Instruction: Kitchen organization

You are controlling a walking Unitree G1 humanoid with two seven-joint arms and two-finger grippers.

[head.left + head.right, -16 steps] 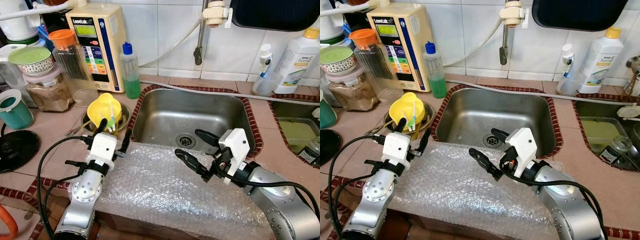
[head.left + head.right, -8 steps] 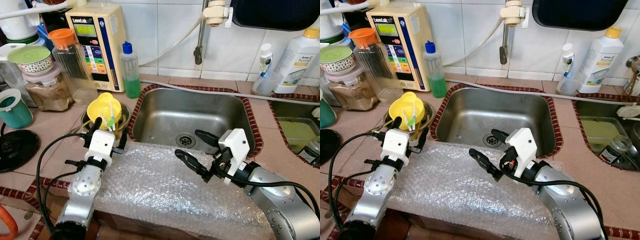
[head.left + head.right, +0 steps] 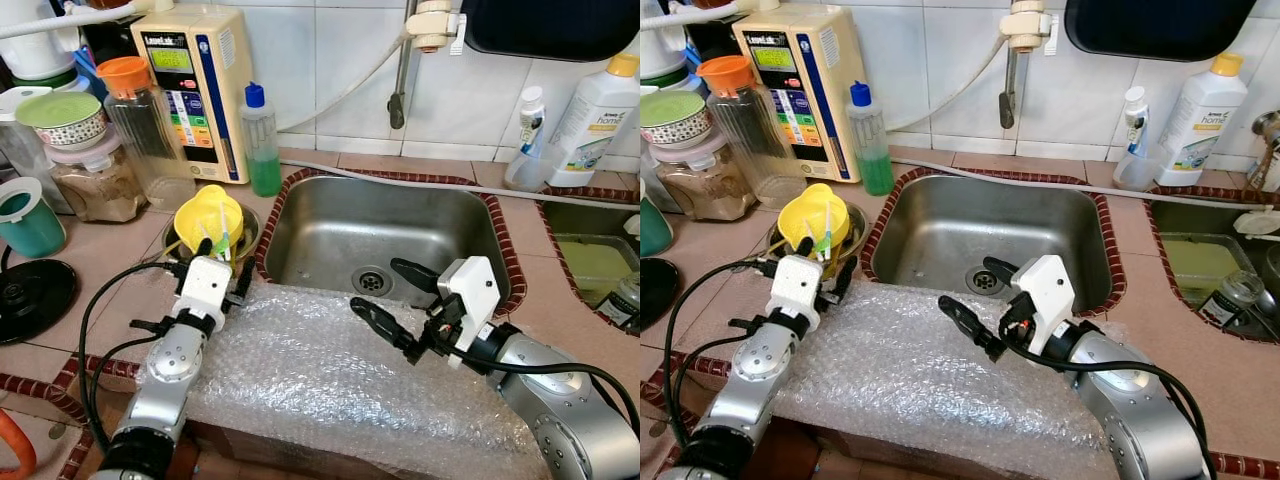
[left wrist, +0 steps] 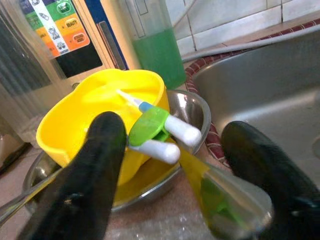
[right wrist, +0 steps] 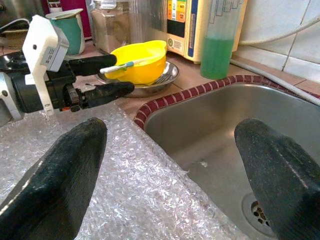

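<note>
Left end effector (image 3: 221, 273), fingers spread, flanks the yellow bowl (image 3: 205, 216) at ten o'clock; right end effector (image 3: 392, 294) released over the sink (image 3: 330, 225).

Sink (image 3: 330, 225) brushed steel, dull sheen; yellow cup (image 3: 205, 215) glossy plastic; bubble wrap (image 3: 300, 370) clear, bumpy.

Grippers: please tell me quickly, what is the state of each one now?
Left gripper: open, holding nothing, fingers either side of the chopstick ends in the yellow bowl.
Right gripper: open, holding nothing, over the bubble wrap beside the sink.
</note>
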